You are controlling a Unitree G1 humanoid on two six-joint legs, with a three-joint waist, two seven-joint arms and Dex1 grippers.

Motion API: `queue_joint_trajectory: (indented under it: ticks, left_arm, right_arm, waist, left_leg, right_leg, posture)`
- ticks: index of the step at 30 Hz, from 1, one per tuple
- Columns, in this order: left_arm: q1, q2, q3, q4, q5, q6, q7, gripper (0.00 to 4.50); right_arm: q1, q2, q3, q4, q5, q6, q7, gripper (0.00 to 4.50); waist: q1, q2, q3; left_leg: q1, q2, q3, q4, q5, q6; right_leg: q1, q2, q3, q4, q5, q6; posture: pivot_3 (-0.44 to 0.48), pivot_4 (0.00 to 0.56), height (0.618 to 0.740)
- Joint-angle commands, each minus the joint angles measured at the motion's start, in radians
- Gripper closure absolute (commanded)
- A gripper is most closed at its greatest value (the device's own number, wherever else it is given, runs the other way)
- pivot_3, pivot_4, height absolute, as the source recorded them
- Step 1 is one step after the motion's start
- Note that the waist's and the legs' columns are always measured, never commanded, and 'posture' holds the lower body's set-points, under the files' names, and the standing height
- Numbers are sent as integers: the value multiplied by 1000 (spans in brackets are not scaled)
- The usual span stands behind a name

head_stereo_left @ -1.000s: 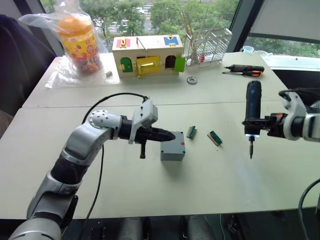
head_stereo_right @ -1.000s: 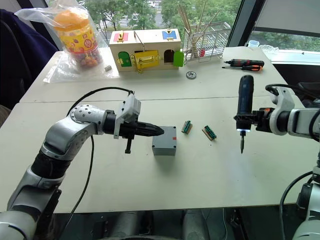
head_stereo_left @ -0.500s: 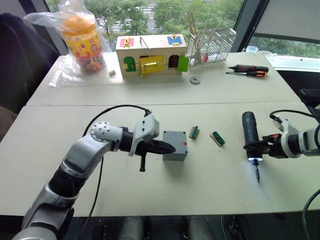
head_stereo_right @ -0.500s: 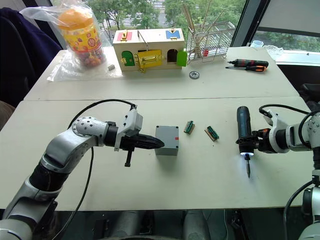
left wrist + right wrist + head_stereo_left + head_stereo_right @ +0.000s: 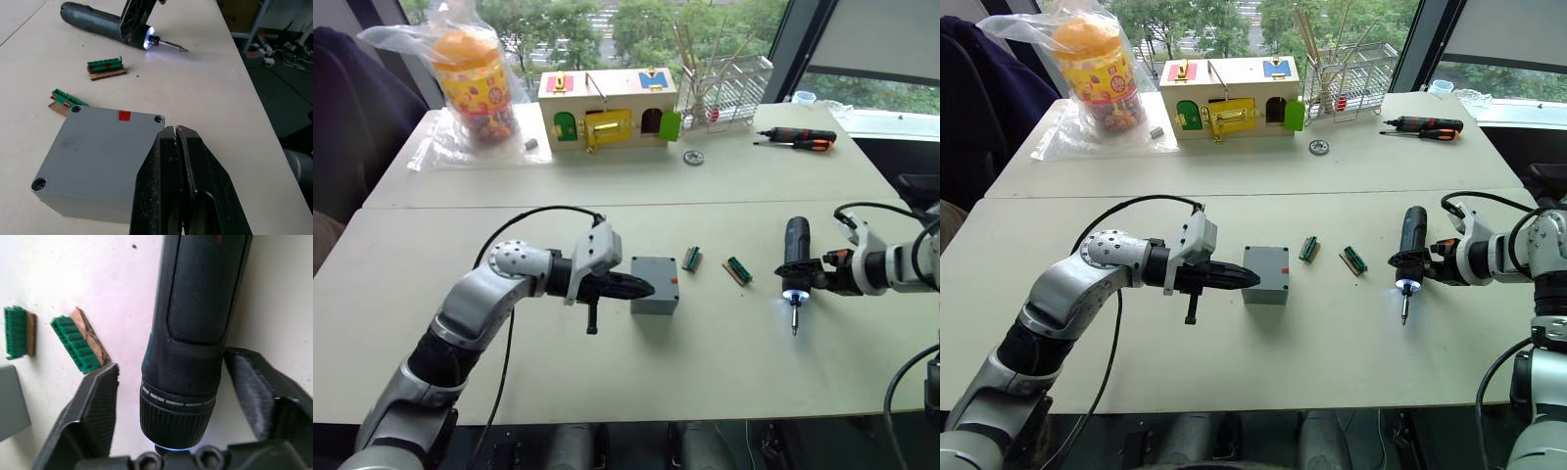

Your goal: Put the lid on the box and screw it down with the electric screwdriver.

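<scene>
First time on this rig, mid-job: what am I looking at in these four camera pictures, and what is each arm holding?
This is a humanoid robot with two arms, each ending in a two-fingered gripper. The two wide pictures come from a stereo camera on its head, looking down over a table. The other two come from cameras on the wrists, looking along each gripper's fingers.

The left gripper is shut and empty, its tip in the air near the grey box, which seems to have its lid on. The right gripper is open around the electric screwdriver, which appears to lie on the table with its tip light on. Two small green connectors lie between them. At the back are a wooden box with coloured doors, a bagged jar and hand screwdrivers.
</scene>
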Motion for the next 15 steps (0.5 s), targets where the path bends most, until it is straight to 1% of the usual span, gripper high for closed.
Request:
queue_joint_trajectory:
  ticks: [1, 3, 4, 6, 8, 9, 12, 13, 15]
  left_arm:
    - [15, -6, 70, -7, -41, 11, 35, 4500]
    - [31, 3, 117, -24, -67, 34, 60, 4500]
    - [48, 12, 155, -42, -101, 67, 73, 4500]
    - [100, 42, 230, -98, -177, 144, 94, 4500]
    - [166, 86, 296, -153, -239, 211, 112, 4500]
    - [196, 107, 323, -172, -260, 234, 122, 4500]
    - [281, 160, 393, -207, -306, 290, 154, 4500]
    - [309, 175, 413, -220, -328, 311, 160, 4500]
    - [373, 202, 435, -249, -358, 336, 163, 4500]
  right_arm:
    - [-36, -4, -66, -20, -29, -43, -23, 23]
    - [-29, -17, -93, -76, -34, -88, -18, 23]
    - [-13, -19, -124, -124, -32, -134, -15, 23]
    - [50, 5, -233, -284, 0, -253, 9, 23]
    - [159, 45, -352, -470, 50, -355, 58, 23]
    - [216, 63, -401, -548, 85, -371, 85, 23]
    - [408, 84, -506, -749, 276, -287, 211, 23]
    - [480, 84, -523, -813, 337, -255, 242, 23]
    - [625, 71, -522, -921, 396, -238, 297, 23]
  waist:
    - [1, 0, 0]
    - [0, 0, 0]
    - [0, 0, 0]
    - [0, 0, 0]
    - [0, 0, 0]
    - [1, 0, 0]
    - [8, -1, 1]
    - [9, -1, 1]
    - [7, -2, 1]
  left_leg:
    - [0, 0, 0, 0, 0, 0]
    - [0, 0, 0, -1, 0, 0]
    - [0, 0, 0, -1, 0, 0]
    - [0, 0, 0, -1, 0, 0]
    - [0, 1, -1, -2, 0, -1]
    - [0, 2, -1, -3, 1, -1]
    - [1, 2, -3, -2, 1, -2]
    - [1, 2, -4, -1, 1, -2]
    - [2, 1, -4, 0, 1, -2]
  right_leg:
    - [0, 0, 0, 0, 0, 0]
    - [0, 0, 0, 0, 0, 0]
    - [0, 0, 0, 0, 0, 0]
    - [-1, 0, 0, 0, 0, 0]
    - [-1, 0, 0, 0, 0, 1]
    - [-1, 1, -1, 0, 0, 1]
    - [2, 2, -2, -1, 0, 1]
    - [3, 2, -3, -1, 0, 1]
    - [5, 1, -2, -1, 0, 1]
  posture:
    - [0, 150, 711]
    - [0, 150, 711]
    - [0, 150, 711]
    - [0, 150, 711]
    - [0, 150, 711]
    - [0, 150, 711]
    - [0, 150, 711]
    - [0, 150, 711]
    - [0, 150, 711]
